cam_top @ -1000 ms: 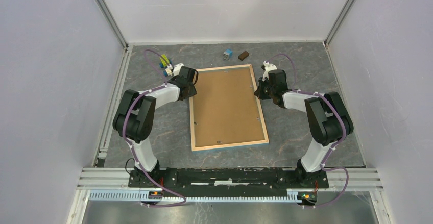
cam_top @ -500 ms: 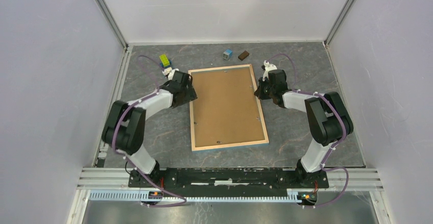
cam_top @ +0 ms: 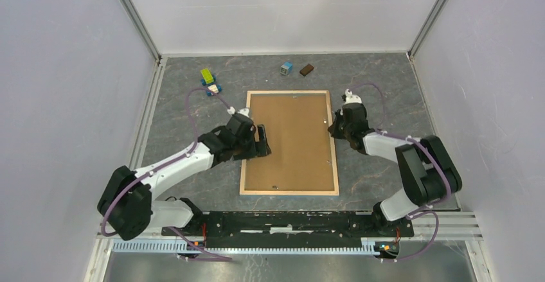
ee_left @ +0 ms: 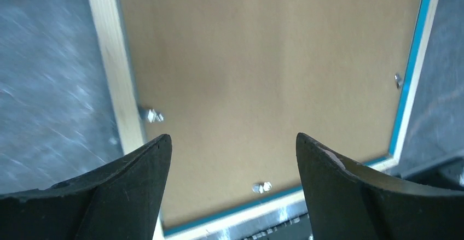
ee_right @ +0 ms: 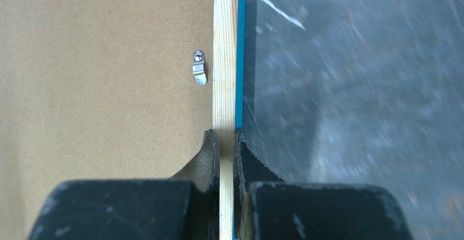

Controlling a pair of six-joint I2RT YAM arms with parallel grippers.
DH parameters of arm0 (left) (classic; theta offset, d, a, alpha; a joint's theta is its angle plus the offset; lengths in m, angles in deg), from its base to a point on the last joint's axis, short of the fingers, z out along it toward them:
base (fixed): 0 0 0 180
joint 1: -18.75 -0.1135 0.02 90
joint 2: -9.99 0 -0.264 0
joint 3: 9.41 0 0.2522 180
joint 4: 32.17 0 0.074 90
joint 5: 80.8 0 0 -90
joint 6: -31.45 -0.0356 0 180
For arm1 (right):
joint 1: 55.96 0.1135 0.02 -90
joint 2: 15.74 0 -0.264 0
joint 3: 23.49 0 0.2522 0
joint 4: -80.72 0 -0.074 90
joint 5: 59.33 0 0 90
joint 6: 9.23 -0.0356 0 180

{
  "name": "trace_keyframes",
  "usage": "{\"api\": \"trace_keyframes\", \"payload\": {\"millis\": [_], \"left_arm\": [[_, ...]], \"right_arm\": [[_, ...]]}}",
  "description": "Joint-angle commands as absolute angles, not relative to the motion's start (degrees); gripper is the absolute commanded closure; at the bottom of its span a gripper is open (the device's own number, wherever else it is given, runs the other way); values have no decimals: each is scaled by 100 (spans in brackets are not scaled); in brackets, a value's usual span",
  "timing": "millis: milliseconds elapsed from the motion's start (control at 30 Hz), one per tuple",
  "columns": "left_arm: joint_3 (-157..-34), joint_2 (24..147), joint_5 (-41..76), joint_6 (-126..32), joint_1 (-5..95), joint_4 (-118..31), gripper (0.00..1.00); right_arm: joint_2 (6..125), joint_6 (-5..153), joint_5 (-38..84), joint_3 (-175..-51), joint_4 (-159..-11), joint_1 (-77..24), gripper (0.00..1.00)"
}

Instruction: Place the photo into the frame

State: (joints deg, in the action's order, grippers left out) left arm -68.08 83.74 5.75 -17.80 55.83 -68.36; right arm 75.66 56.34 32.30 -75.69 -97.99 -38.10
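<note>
A: How is the frame (cam_top: 289, 193) expected to handle?

B: It is judged stiff, thin and fairly light, but broad, so it could swing or twist if lifted from one point. It lies flat and face down in the middle of the counter (cam_top: 193, 102), wood side up, with the blue showing only along its edge. The brown board (cam_top: 295, 141) fills its opening.

A: Where should hold be taken?

B: On the rails, across their narrow width, and preferably on two opposite sides so the weight is shared. The board looks smooth and offers no edge to pinch. The small metal tab (ee_right: 199, 68) beside the rail would probably have to be turned before the board can come out.

A: And the photo?

B: It is not seen in any view. Whether it lies under the board cannot be told. A paper print would be limp and easily creased, so it is best slid flat.

A: How are the arms posed?

B: The right arm is folded at the elbow, its forearm reaching in to the frame's right side. The right tool (ee_right: 225, 135) is clenched on that rail, one finger on the inner wood edge and one on the blue outer edge. The left arm is sharply bent, its elbow out to the left of its base. The left tool (cam_top: 262, 142) is spread wide above the left rail, grasping nothing.
</note>
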Motion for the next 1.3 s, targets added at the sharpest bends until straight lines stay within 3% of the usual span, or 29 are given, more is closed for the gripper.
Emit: {"api": "trace_keyframes", "payload": {"millis": [0, 200, 467, 633, 900, 1167, 1267], "left_arm": [[-6407, 7979, 725, -879, 6225, -6672, 13], [-5310, 7446, 273, 1049, 7053, -5098, 18], [-5769, 7844, -690, 1666, 8183, -5994, 12], [-5721, 8196, -962, 1641, 8212, -5670, 18], [-5986, 8665, -1335, 776, 7730, -6280, 19], [-5577, 8716, -611, -67, 6415, -5486, 18], [-5616, 8901, -392, -390, 6050, -5247, 17]], "right_arm": [[6767, 4636, 4614, -6860, -8679, -3821, 100], [5572, 2989, 5577, -5675, -8372, -3959, 100], [4662, 2013, 5836, -5120, -7917, -3964, 100], [4155, 2055, 5429, -4705, -8375, -3962, 100], [4078, 3717, 4617, -4754, -8695, -3962, 62], [3887, 5521, 4444, -5298, -8029, -3968, 43], [3480, 5949, 4576, -5427, -8107, -3962, 27]]}}
